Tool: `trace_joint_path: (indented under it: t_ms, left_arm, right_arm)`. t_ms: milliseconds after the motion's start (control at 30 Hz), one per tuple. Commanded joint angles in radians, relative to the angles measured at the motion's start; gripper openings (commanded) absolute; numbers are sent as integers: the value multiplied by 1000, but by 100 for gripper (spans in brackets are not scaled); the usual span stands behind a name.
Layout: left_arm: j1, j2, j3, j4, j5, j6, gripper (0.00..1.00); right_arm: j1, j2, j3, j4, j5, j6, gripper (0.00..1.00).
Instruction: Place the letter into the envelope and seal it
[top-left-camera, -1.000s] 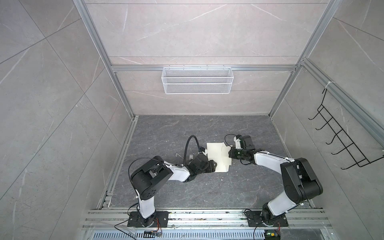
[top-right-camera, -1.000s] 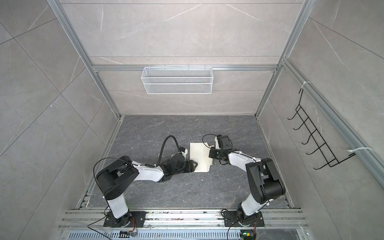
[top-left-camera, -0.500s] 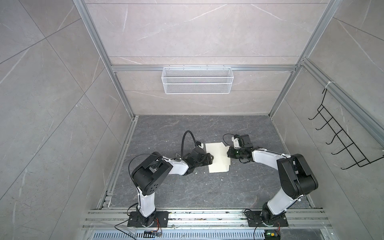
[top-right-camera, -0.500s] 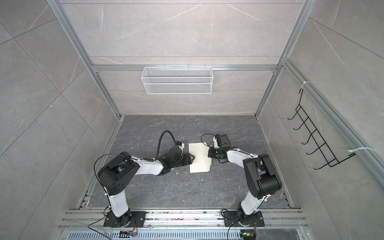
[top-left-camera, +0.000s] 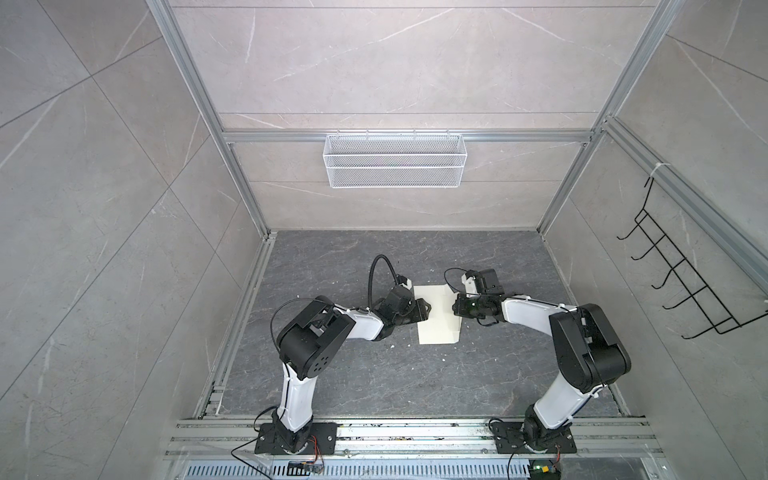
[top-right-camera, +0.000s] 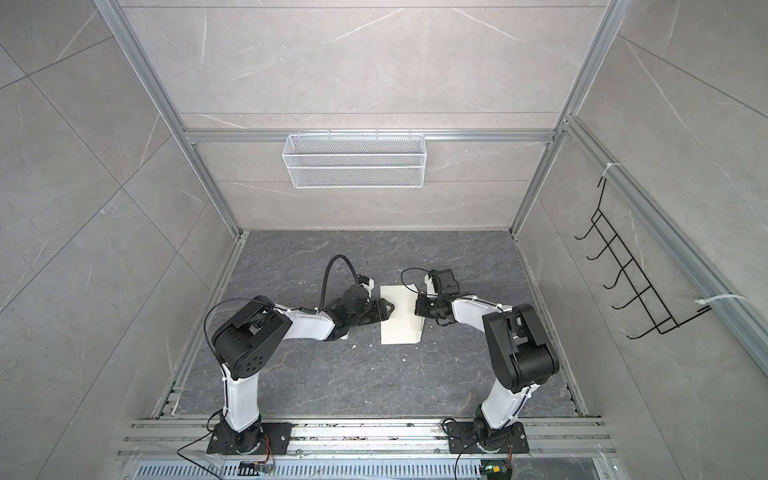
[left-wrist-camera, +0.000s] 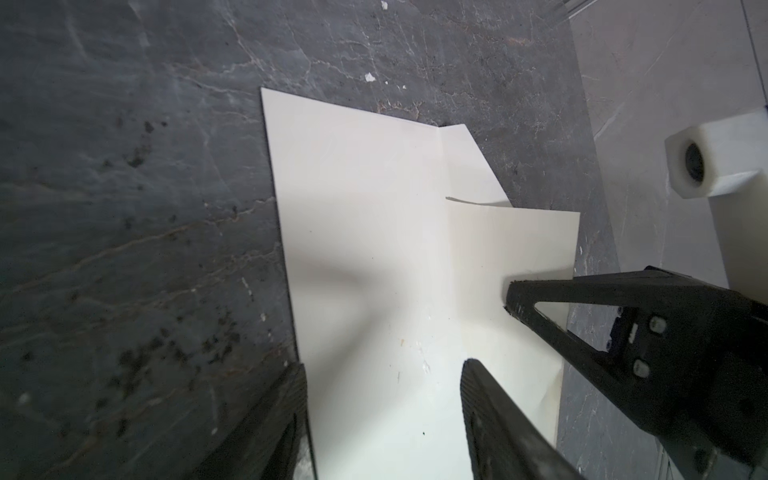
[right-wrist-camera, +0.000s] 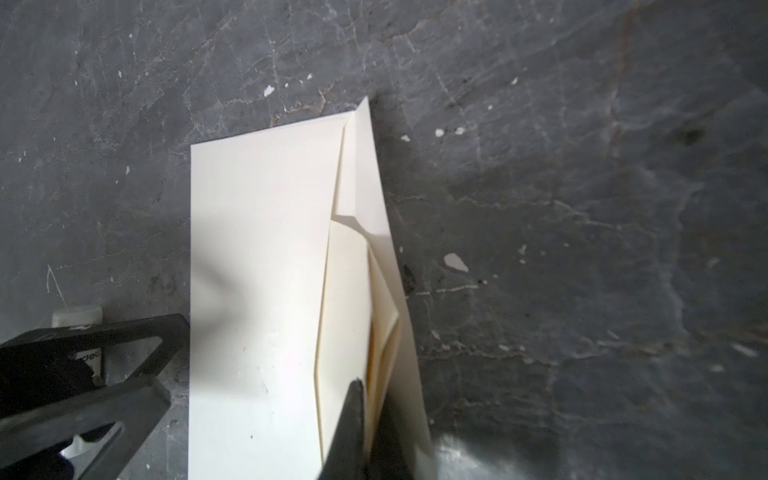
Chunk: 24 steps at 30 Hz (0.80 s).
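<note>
Top views: envelope (top-left-camera: 437, 328) lies flat mid-floor, between both arms.
Left gripper (top-left-camera: 424, 311): at the envelope's 9 o'clock edge, fingers spread astride it.
Right gripper (top-left-camera: 455, 308): at its 3 o'clock edge, fingers pressed together on several cream layers.
Letter: cannot tell it from those layers.

Cream envelope (left-wrist-camera: 361, 232) lying on the dark marbled surface (left-wrist-camera: 124, 208), its flap (left-wrist-camera: 469, 166) angling up, right pincer (left-wrist-camera: 515, 297) gripping several cream layers, the letter not distinguishable among them, left pincer (left-wrist-camera: 384, 365) gaping astride the envelope's edge.
</note>
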Motion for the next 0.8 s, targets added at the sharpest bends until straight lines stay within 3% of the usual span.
trace_joint_path:
  t_ms: [0, 767]
  left_arm:
    - [0, 43, 29, -15, 32, 9, 60]
    - [1, 84, 79, -23, 65, -2, 59]
  right_arm:
    - [-1, 26, 30, -23, -33, -12, 0]
    - [-1, 101, 96, -48, -82, -22, 0]
